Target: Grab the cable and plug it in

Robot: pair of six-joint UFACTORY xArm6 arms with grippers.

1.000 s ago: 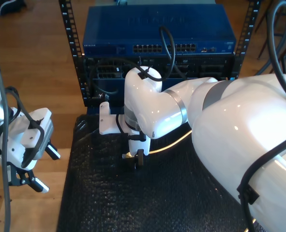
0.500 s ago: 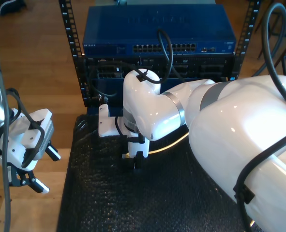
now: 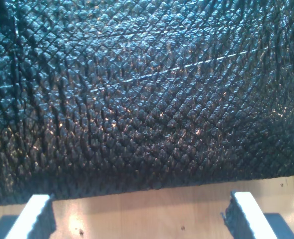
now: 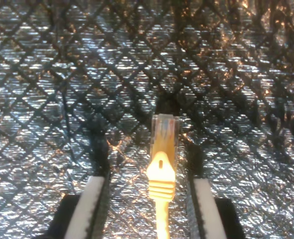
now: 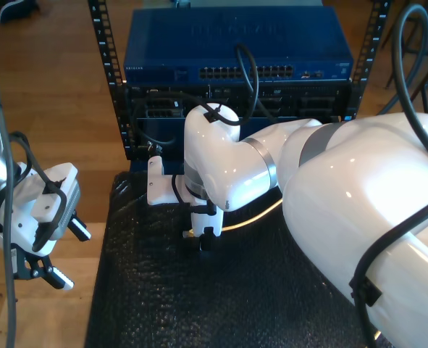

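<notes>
Blue switch (image 5: 235, 47) sits in a black rack (image 5: 116, 87) just behind the mat (image 5: 221, 304), with a row of ports on its front. A black cable (image 5: 251, 72) loops down across those ports. My second arm's big white body rises over the mat, covering much of it in the exterior view. My second gripper (image 5: 205, 241) is down at the mat, near the rack; the cable (image 4: 162, 164) lies flat between its fingers (image 4: 91, 209), jaws apart, plug (image 4: 164, 130) pointing away from the camera, not visibly touching either pad. Cable (image 5: 261, 212) trails off under the arm. My first gripper (image 5: 61, 254) hangs off the mat's edge over wood floor (image 5: 47, 94), jaws apart, nothing in them. Mat is black, quilted, shiny.
</notes>
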